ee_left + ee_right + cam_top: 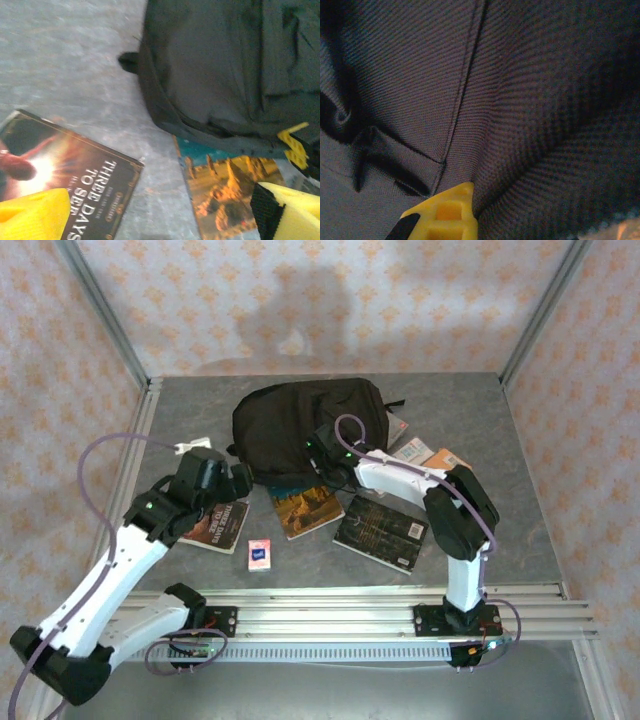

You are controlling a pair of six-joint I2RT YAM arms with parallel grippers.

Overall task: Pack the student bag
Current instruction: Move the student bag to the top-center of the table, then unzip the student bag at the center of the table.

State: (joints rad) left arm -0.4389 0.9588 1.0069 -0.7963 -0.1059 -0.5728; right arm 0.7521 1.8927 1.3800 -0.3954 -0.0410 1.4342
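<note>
student bag [300, 420] is lying mid table [530, 510], its near edge covering the top of an orange book [305, 510]. left end effector [238, 482] is hanging wide open w/ nothing in it, just left of the bag, its fingers [30, 215] cutting off a dark book [75, 170]. right end effector [325, 455] is pressing into the bag, closed; can't tell if cloth is being pinched. more books [425, 452] are sitting half hidden behind the right arm.
</note>
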